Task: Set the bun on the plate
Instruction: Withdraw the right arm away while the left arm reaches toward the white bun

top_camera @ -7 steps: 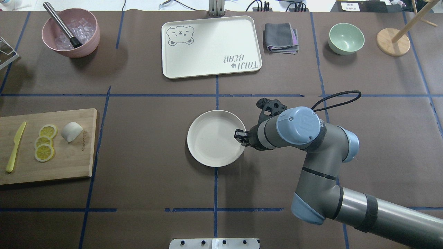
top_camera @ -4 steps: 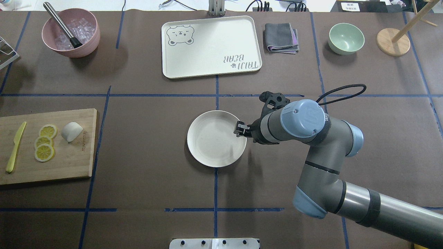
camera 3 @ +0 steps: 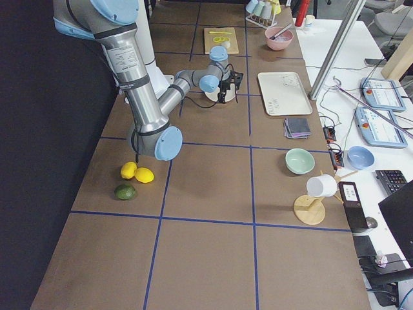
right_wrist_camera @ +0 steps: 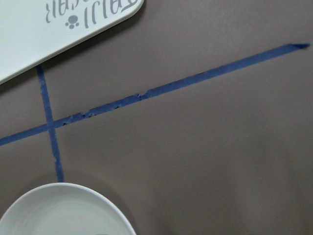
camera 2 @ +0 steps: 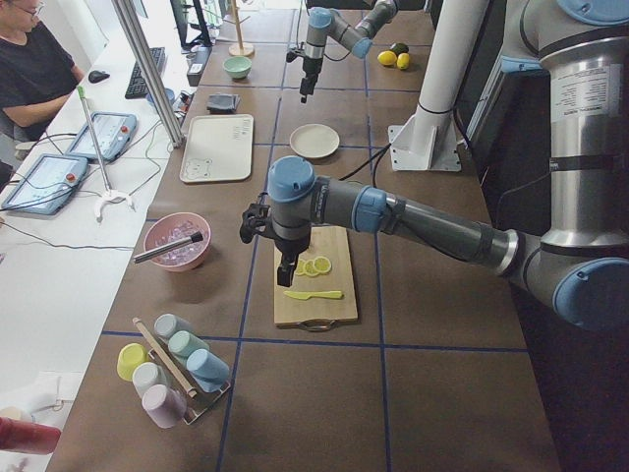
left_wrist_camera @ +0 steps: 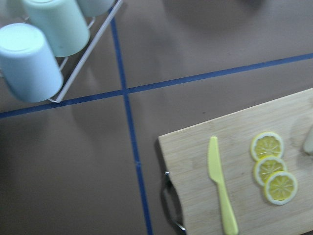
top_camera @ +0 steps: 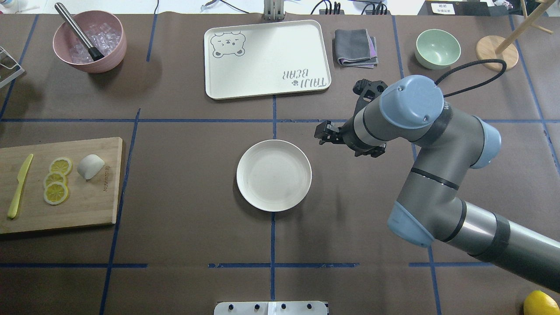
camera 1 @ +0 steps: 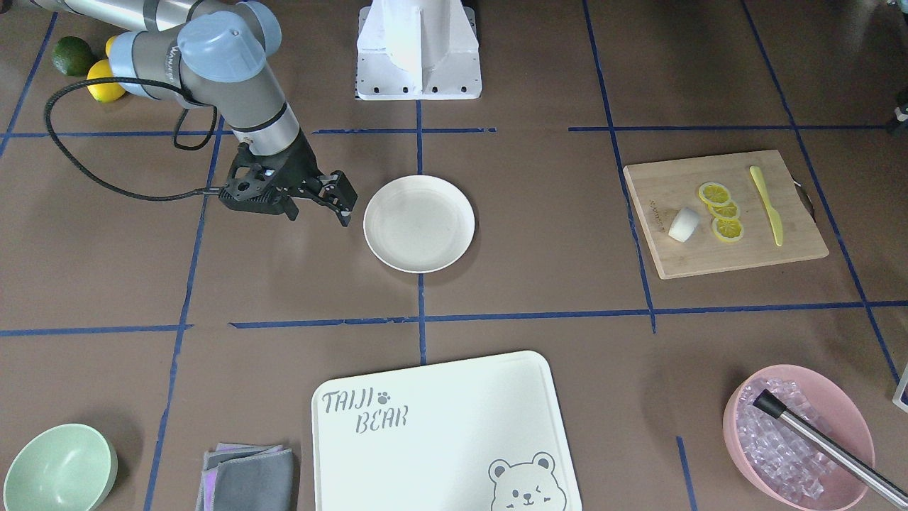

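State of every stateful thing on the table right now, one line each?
Small white bun: on wooden cutting board, ungripped.
Round cream plate: empty, on table.
Right gripper: open, empty, clear of plate.
Left gripper: raised near the board; open or shut unclear.
Pink bowl: holds ice and a metal rod.
Mint-green bowl: upright, empty.
Cream bear tray: empty.
Grey cloth: folded.

robot lab; tape-gridded table (top_camera: 188, 175), teach pendants (camera 2: 106, 136) alongside
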